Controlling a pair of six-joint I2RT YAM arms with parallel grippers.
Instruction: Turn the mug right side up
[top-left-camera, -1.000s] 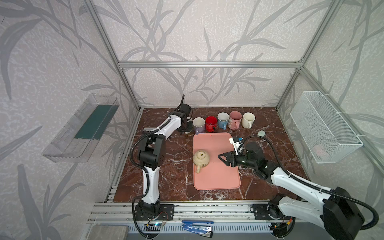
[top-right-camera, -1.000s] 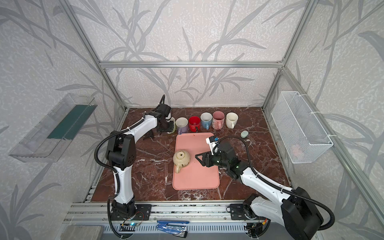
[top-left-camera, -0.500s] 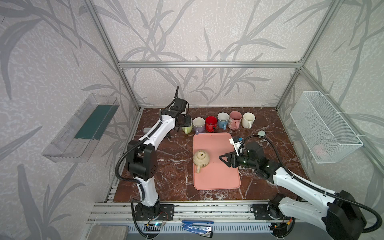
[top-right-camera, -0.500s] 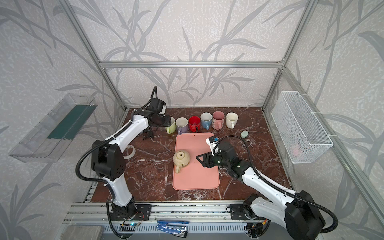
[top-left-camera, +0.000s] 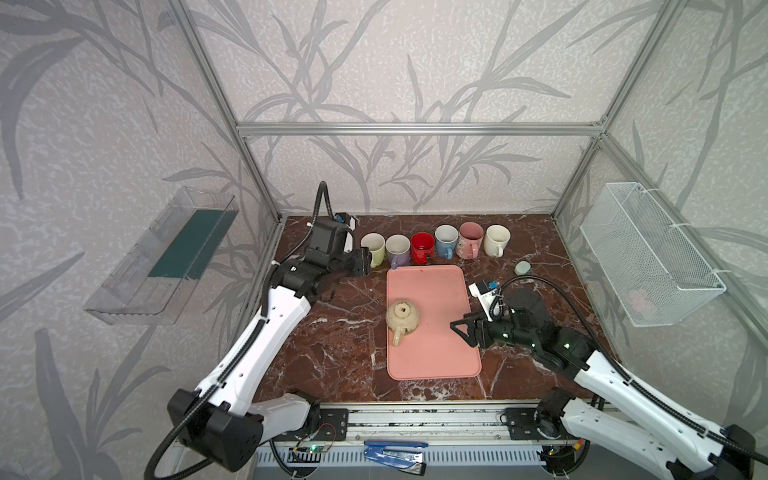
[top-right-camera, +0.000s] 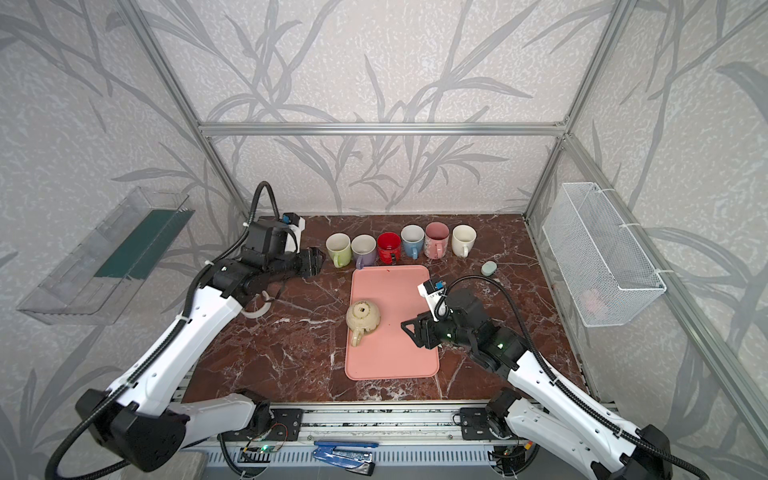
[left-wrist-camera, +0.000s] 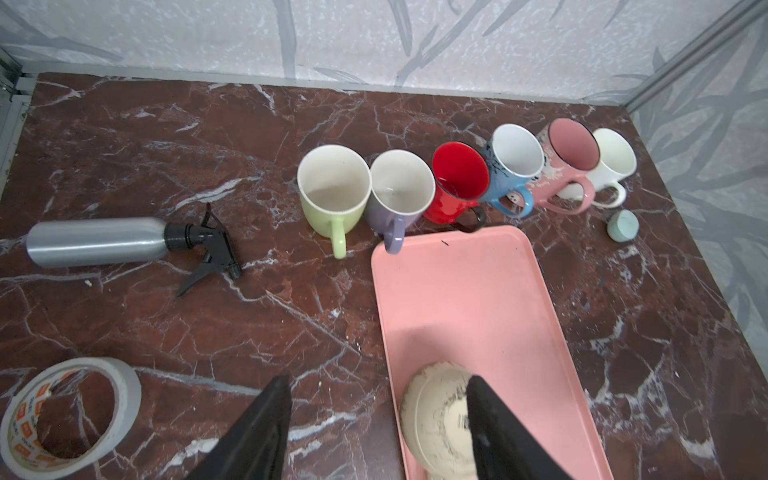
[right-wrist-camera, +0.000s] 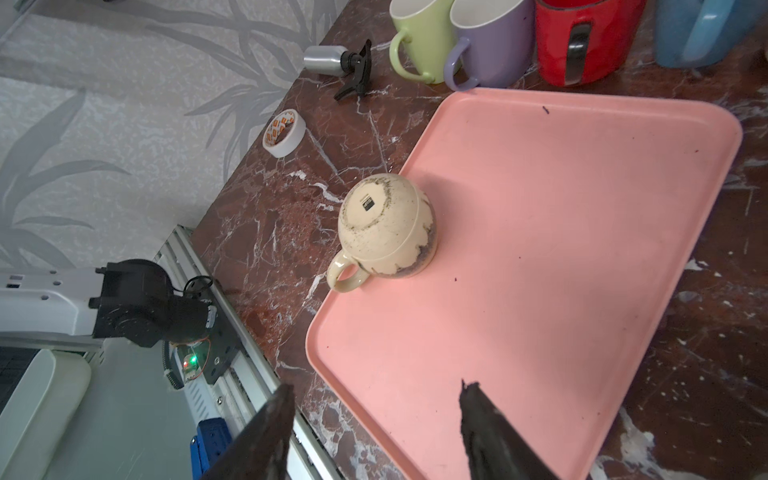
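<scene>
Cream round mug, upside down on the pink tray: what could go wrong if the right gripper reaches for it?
The cream round mug sits at the edge of the pink tray, handle at the rim; a push from the open right gripper could slide it off. Its wall is curved, so the jaws might slip. The open left gripper is high above the table, clear of the pale green mug; only a low swing could knock it over.
</scene>
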